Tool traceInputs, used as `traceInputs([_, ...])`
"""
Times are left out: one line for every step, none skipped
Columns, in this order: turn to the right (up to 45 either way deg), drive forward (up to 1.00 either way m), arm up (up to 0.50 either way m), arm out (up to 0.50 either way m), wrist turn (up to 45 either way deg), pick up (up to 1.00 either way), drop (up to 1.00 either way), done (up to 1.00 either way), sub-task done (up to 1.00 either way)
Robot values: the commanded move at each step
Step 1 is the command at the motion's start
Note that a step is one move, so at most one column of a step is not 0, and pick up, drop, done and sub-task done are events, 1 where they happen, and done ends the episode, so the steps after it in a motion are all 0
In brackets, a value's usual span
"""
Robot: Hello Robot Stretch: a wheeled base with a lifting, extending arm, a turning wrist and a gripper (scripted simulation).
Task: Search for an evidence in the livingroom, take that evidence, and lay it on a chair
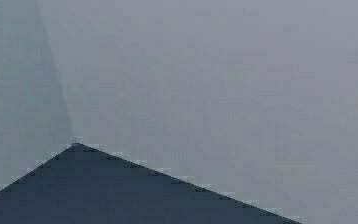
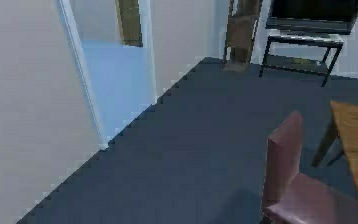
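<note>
Two grey walls [image 1: 217,80] meet in a corner high in the forward view's left half, and below that corner a wedge of dark blue floor [image 1: 97,190] widens toward the bottom edge; the wall on the forward view's right takes up most of the frame. Arm side view: a pale wall [image 2: 27,100] stands along the left, ending at a white door frame [image 2: 82,70] that opens onto a lighter, pale blue floor [image 2: 122,80]; a brown upright panel [image 2: 130,20] shows beyond the opening, at the top edge. The same dark blue floor [image 2: 187,130] runs from the bottom left up to the far wall. Against that far wall, at the top right, a dark television [image 2: 309,12] sits on a low black stand [image 2: 302,50] with thin legs, and just left of the stand is a tall brown wooden piece [image 2: 242,35] whose kind cannot be told. At the bottom right a reddish-brown chair [image 2: 292,165] stands upright, its back toward the left and its seat toward a wooden table [image 2: 352,140] at the right edge; chair and table are just beside each other, and one slanted table leg [image 2: 325,145] reaches the floor between them. Where the evidence lies cannot be told, nor how the jaws stand, nor how the one lies relative to the other.
</note>
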Motion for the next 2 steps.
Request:
traceInputs([45.0,0.00,0.00,0.00,0.0,0.00,0.00,0.00,0.00])
traceInputs([30.0,0.00,0.00,0.00,0.0,0.00,0.00,0.00,0.00])
